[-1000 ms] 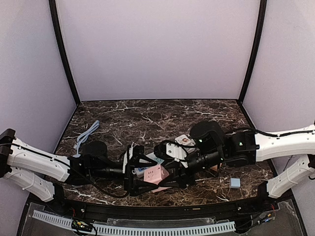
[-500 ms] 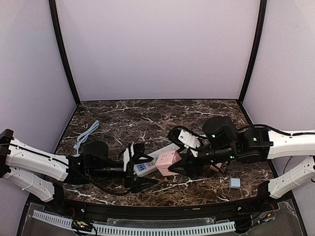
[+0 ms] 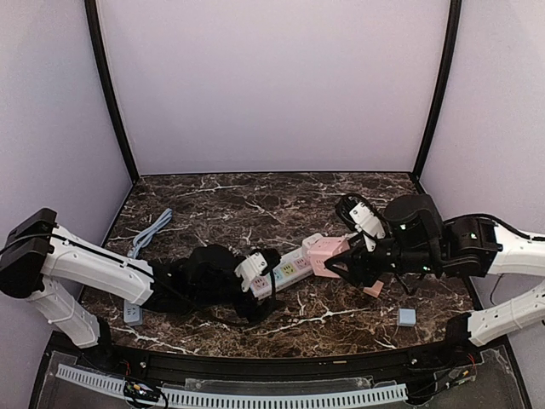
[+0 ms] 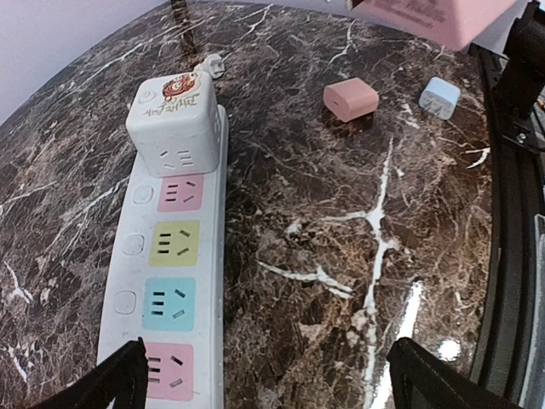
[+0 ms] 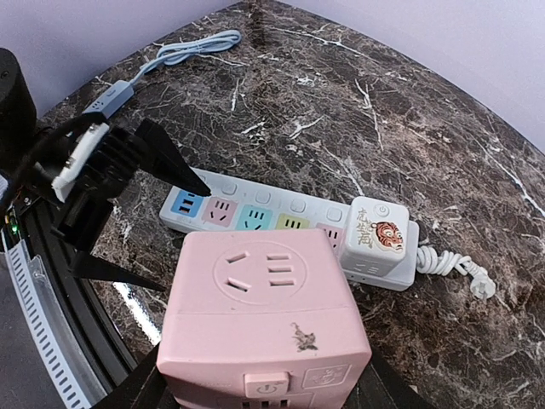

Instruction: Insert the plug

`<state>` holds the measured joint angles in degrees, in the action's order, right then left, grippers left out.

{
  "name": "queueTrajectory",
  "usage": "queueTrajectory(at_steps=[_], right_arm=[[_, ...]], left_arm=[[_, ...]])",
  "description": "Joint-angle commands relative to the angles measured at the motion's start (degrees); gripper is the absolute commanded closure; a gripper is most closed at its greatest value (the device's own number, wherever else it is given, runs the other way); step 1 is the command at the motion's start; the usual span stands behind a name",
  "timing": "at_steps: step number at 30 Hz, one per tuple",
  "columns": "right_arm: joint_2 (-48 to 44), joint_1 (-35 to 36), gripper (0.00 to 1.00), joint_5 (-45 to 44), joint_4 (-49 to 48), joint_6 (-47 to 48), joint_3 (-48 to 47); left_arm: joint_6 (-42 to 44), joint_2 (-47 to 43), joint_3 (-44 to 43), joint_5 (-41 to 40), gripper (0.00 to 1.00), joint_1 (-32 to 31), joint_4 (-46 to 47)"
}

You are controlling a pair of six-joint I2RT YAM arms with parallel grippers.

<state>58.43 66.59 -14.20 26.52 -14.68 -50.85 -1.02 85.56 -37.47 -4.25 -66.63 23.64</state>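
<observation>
While the left arm (image 3: 102, 268) lies low, jaws wide, the right arm (image 3: 481, 247) clasps the pink cube (image 5: 264, 315) in its jaws.

Blue cable (image 3: 149, 232) left; small blue cube (image 3: 407, 317) right.

Left arm (image 3: 94, 268): reaches in low from the left, wrist close to the table. The left gripper (image 3: 269, 286) sits at the left end of the power strip (image 3: 289, 269) — jaws spread wide, holding nothing. Right arm (image 3: 477, 247): comes in from the right, forearm roughly level. The right gripper (image 3: 339, 258) is at the strip's right end — fingers clamped on either side of a pink cube adapter (image 5: 264, 315), held clear of the table.
</observation>
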Motion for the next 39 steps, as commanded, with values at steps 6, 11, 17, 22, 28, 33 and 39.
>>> queueTrajectory(at_steps=[6, 11, 17, 22, 28, 33, 39], right_arm=[[-2.33, -0.33, 1.00, -2.40, 1.57, -3.50, 0.00], [-2.43, -0.40, 1.00, -1.76, 2.47, -3.72, -0.35], [-1.87, -0.33, 1.00, -1.41, 2.65, -3.70, -0.52], [-1.19, -0.37, 1.00, -1.16, 3.12, -3.77, -1.36], [0.78, -0.38, 1.00, -1.21, 6.70, -5.01, -4.64], [3.04, -0.34, 1.00, -1.69, 11.24, -7.89, -8.43], [5.72, -0.33, 1.00, -3.28, 19.29, -10.55, -12.60]], left_arm=[[0.18, 10.21, -10.67, -8.83, 0.01, 2.90, -15.40], [0.41, 13.04, -14.45, -8.73, 0.01, 6.39, -19.91], [0.66, 14.66, -16.15, -4.93, 0.02, 9.86, -22.18], [0.66, 16.07, -17.74, 2.84, 0.12, 13.31, -24.79], [0.66, 17.90, -18.36, 6.59, 0.14, 13.46, -26.11], [0.08, 18.36, -18.26, 7.55, 0.20, 13.48, -26.25], [-4.36, 18.00, -16.40, 7.94, 0.34, 13.50, -26.02]])
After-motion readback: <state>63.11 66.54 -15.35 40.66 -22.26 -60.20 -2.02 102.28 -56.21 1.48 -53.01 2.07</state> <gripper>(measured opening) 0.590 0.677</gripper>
